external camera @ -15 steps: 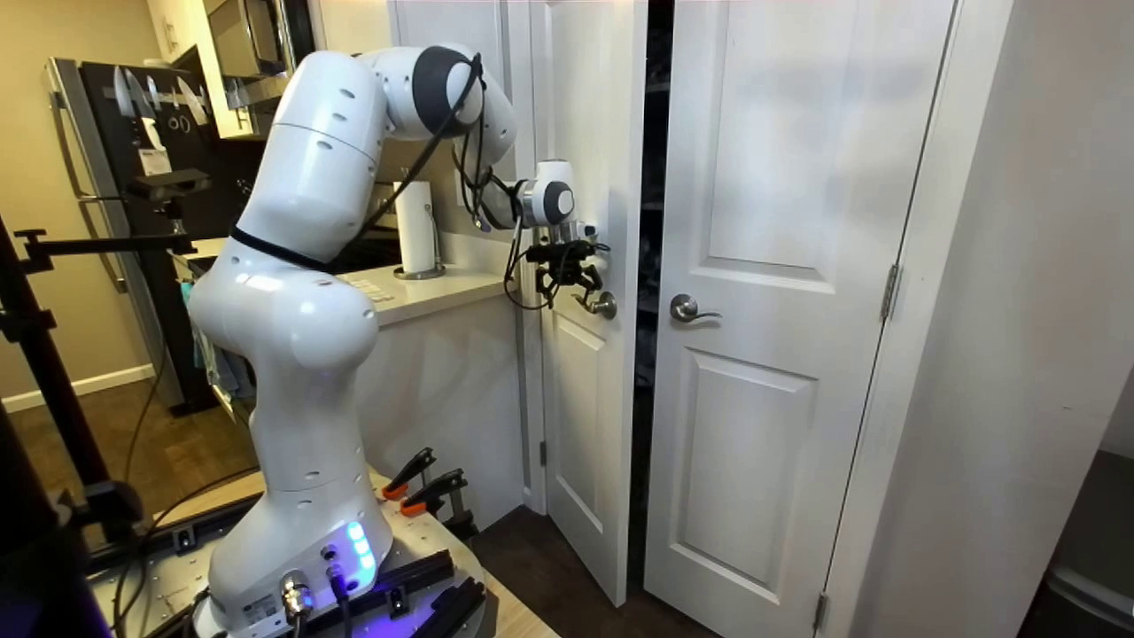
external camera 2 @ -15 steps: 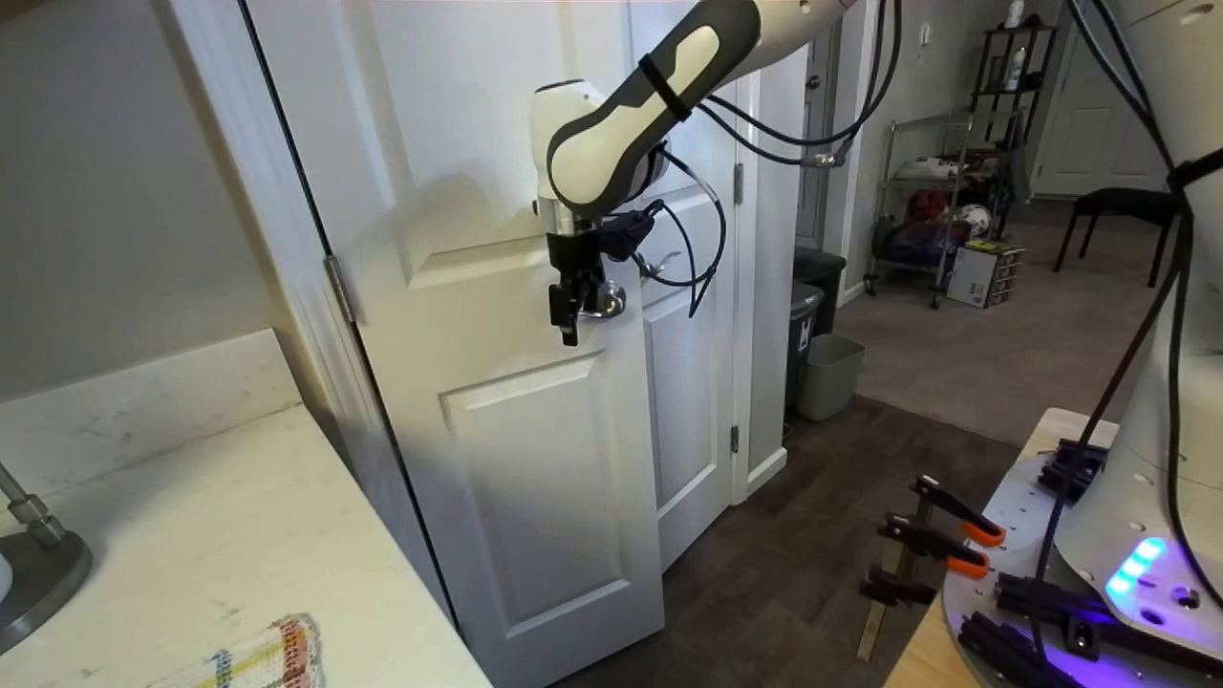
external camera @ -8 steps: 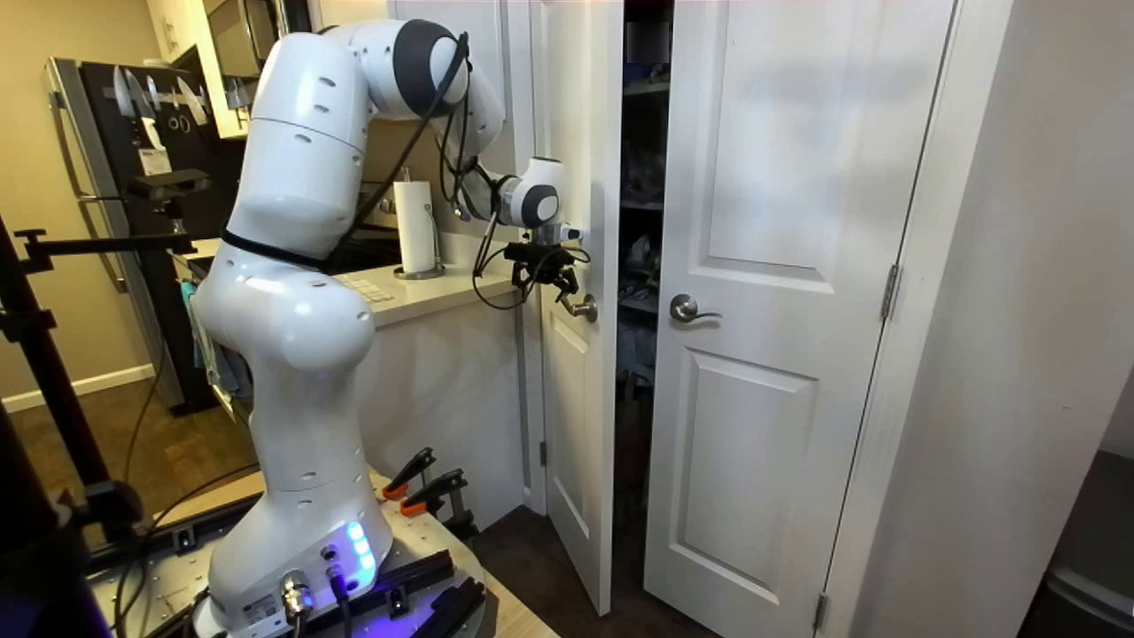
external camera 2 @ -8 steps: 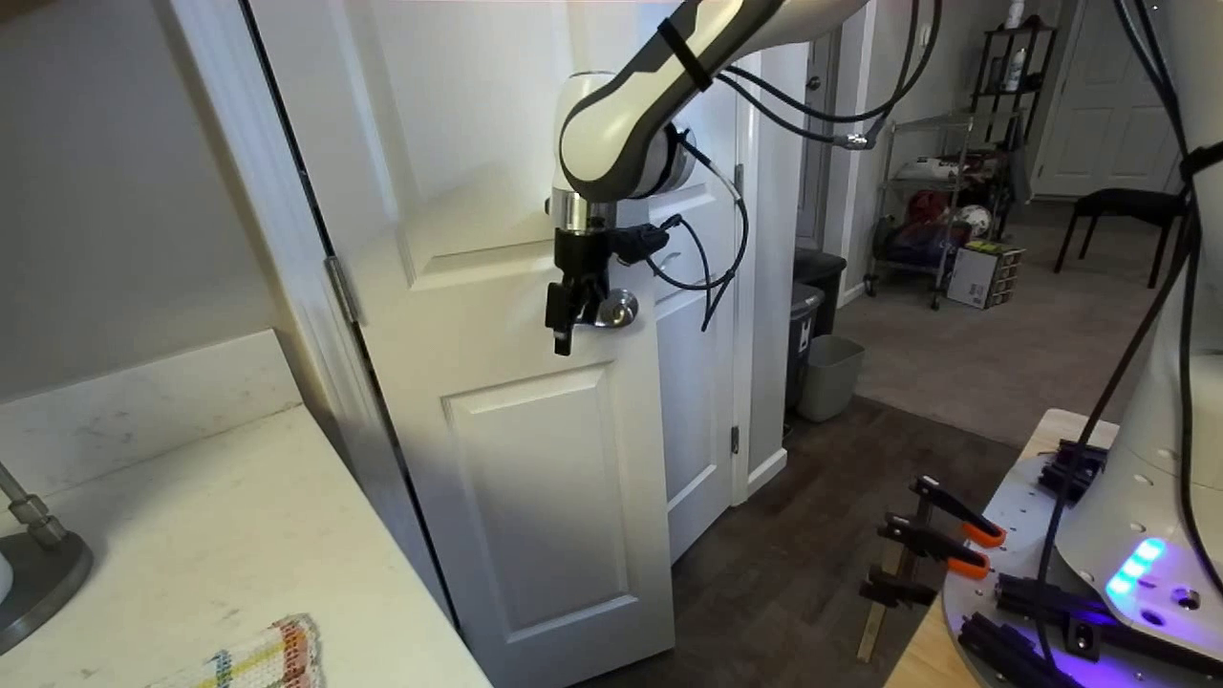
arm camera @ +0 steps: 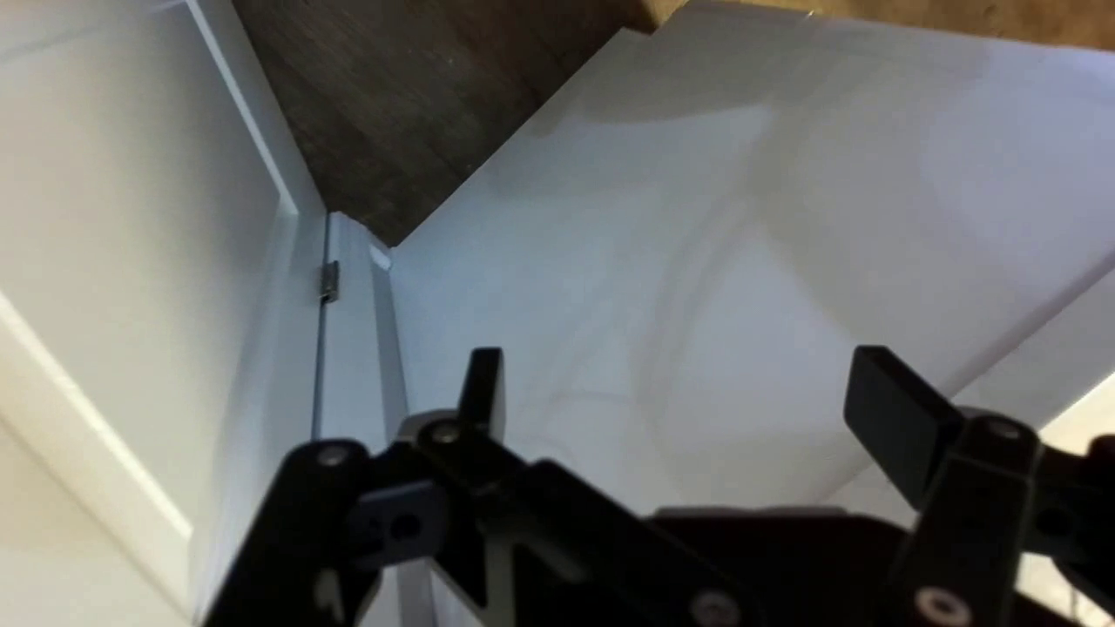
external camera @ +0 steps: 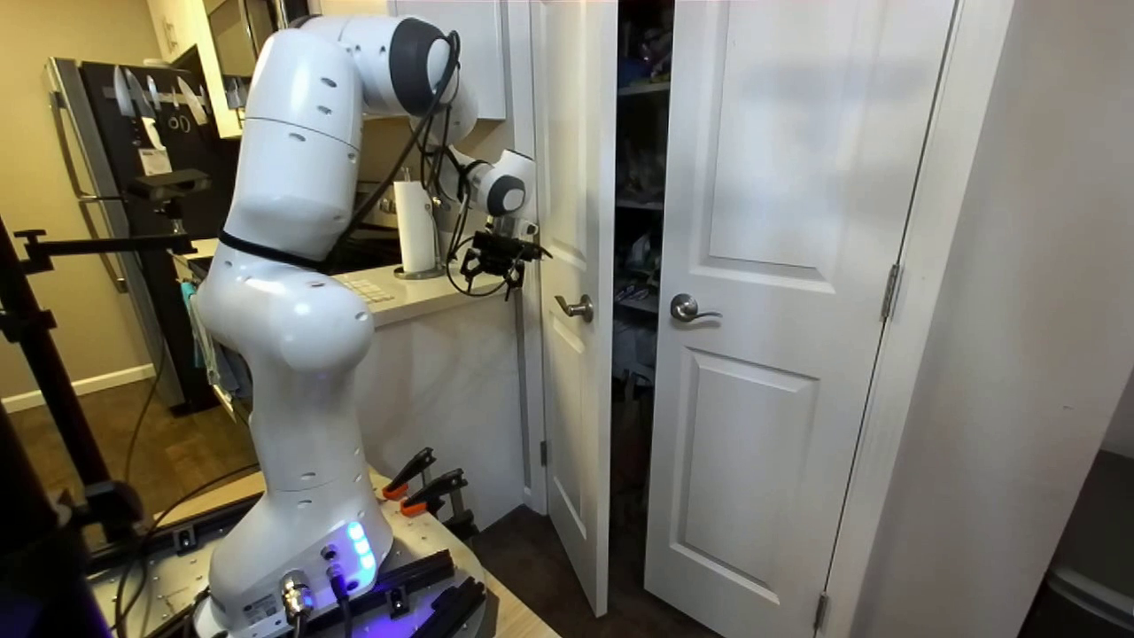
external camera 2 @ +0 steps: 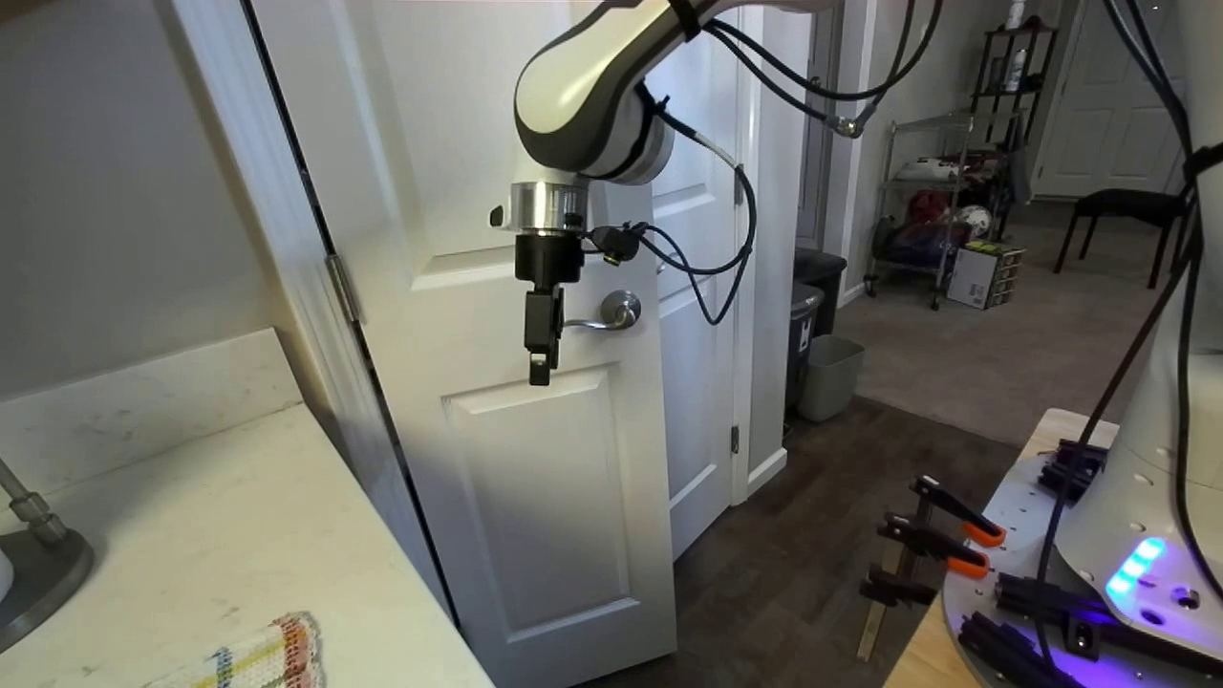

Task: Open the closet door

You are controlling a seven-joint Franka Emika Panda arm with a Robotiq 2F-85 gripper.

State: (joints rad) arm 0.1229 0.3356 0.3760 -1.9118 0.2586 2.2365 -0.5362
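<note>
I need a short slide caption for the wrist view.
Open, empty pincer; white closet door and its metal hinge at image left, dark floor beyond.

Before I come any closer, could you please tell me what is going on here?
A robot arm is at the closet door, which it is meant to open. That door stands partly open, with shelves showing through the gap, while the matching door looks shut. The gripper is open and empty, hanging beside the lever handle but apart from it, so it has no hold on the door at this moment.
</note>
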